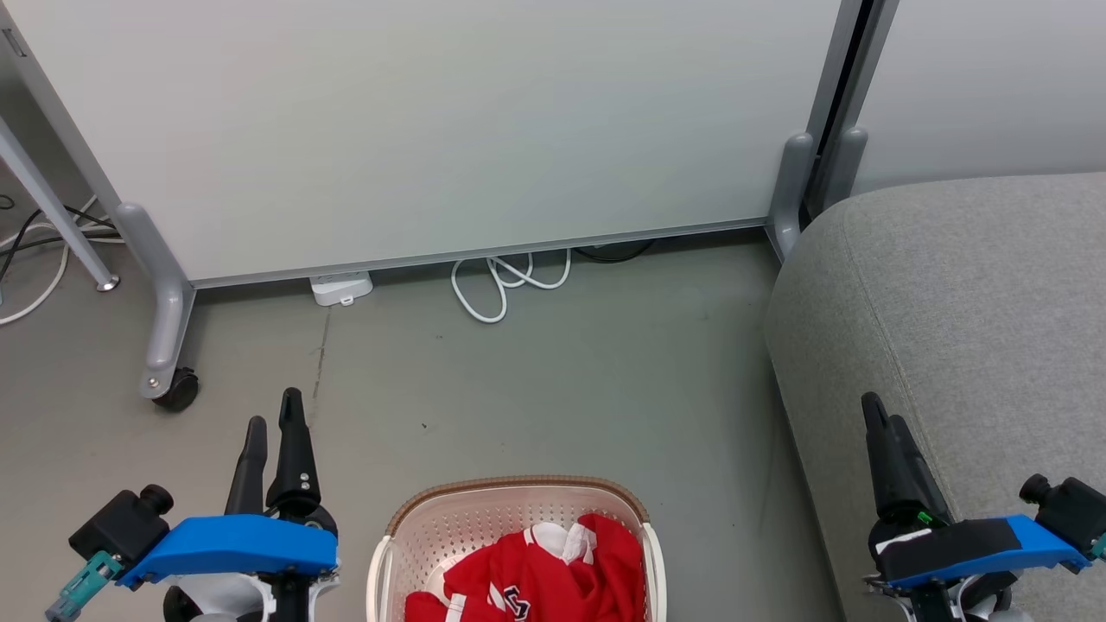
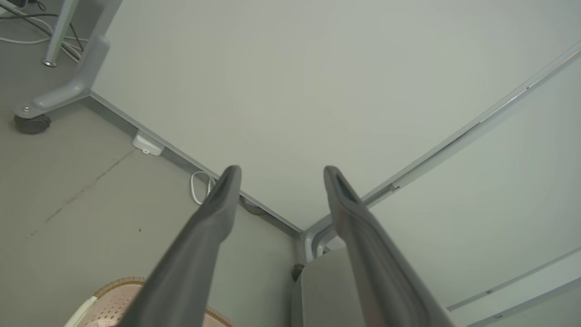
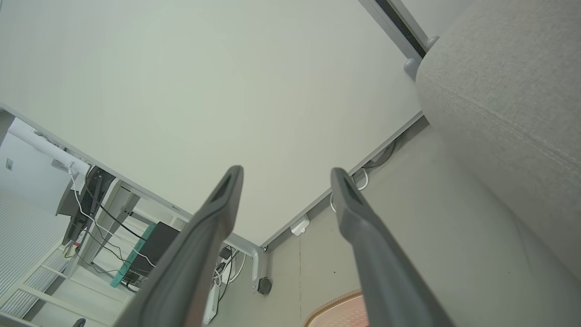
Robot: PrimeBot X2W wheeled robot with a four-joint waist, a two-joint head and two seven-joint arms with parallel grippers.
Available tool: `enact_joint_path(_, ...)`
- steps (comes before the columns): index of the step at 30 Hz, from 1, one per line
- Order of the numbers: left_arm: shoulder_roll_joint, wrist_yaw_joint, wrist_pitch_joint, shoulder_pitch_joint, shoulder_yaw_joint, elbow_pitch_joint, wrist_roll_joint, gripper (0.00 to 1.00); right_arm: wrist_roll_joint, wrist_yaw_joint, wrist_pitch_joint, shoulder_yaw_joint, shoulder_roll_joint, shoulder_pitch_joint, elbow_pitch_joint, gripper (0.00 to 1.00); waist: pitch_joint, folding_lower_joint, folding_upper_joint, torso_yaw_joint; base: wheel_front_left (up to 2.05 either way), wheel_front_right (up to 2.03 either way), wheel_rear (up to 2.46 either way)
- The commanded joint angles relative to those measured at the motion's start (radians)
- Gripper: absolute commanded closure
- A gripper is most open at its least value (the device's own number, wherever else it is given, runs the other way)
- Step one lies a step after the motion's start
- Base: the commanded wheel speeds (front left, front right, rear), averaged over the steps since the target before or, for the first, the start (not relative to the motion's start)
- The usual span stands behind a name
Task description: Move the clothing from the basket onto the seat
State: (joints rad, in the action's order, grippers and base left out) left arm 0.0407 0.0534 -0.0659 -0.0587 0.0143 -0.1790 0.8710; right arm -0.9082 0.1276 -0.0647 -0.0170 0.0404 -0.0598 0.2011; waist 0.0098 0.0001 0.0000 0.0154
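A white partition panel (image 1: 449, 130) on grey feet stands across the back. Below it lies the grey floor (image 1: 562, 371), and to the right is the seat (image 1: 968, 302), a grey fabric cushion with a rounded corner and a seam. The head view looks down on the basket (image 1: 518, 501) on the floor, left of the seat and apart from it, cream and perforated with a brown woven-look rim. The clothing (image 1: 536, 579) is heaped inside it, red with white trim and part of a dark, white-outlined mark. The left wrist view catches just a corner of that rim and wall. The right wrist view catches a sliver of rim, plus furniture legs and cables beyond the panel's edge. The left pincer (image 1: 274, 409) hangs over the floor left of the basket, and the right pincer (image 1: 883, 410) over the seat's left edge. In the head view their fingers nearly overlap, but each wrist view shows them spread wide and empty. A looped white cable (image 1: 501, 285), a small white box (image 1: 341, 288) and a black caster (image 1: 177, 389) sit at the panel's foot.
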Motion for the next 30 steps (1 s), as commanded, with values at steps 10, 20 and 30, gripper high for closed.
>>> enact_joint_path(10, 0.01, -0.006, -0.038, -0.027, 0.029, 0.009, -0.168, 0.0, 0.157, 0.003, -0.039, 0.02, 0.008, -0.027, -0.013, 0.0, 0.001, -0.0001, 0.0, 0.005, 0.0, 0.0, 0.0)
enact_joint_path(20, 0.01, -0.007, -0.067, -0.029, 0.051, -0.002, -0.292, 0.0, 0.291, 0.003, -0.068, 0.036, 0.009, -0.028, -0.01, 0.0, 0.0, -0.0001, 0.0, 0.008, 0.0, 0.0, 0.0)
enact_joint_path(30, 0.01, -0.019, -0.094, -0.031, 0.066, -0.013, -0.406, 0.0, 0.408, 0.003, -0.095, 0.05, 0.01, -0.029, -0.005, 0.0, 0.0, -0.0001, 0.0, 0.011, 0.0, 0.0, 0.0)
